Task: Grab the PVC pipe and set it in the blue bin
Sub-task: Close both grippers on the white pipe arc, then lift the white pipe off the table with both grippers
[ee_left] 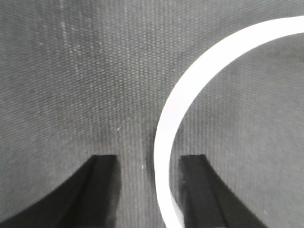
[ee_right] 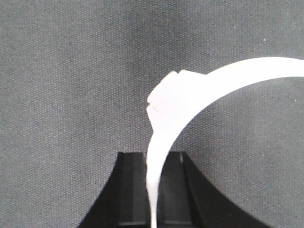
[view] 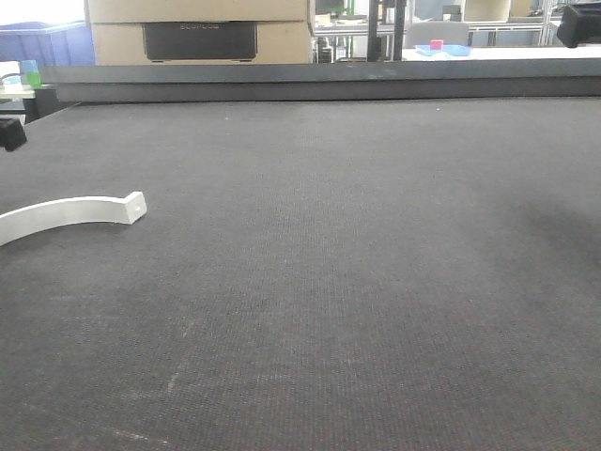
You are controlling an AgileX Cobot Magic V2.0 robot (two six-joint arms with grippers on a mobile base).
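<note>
Two hands, different states. The left hand [ee_left: 148, 159], fingers [ee_left: 102, 190] spread, hangs over the PVC pipe [ee_left: 164, 142] lying at the near left of the surface [view: 376, 282]; its arc runs between the fingers, hard by the right one. The right hand [ee_right: 154, 154] is clamped on another white curved piece [ee_right: 247, 71].

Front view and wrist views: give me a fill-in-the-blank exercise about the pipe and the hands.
1. The PVC pipe lying on the mat in the front view is ___ in colour.
2. In the left wrist view the left hand is ___, its fingers either side of the pipe.
3. In the right wrist view the right hand is ___ on a white curved piece.
4. In the front view the pipe's squared end points toward the picture's ___ side.
Missing words: white; open; shut; right.
</note>
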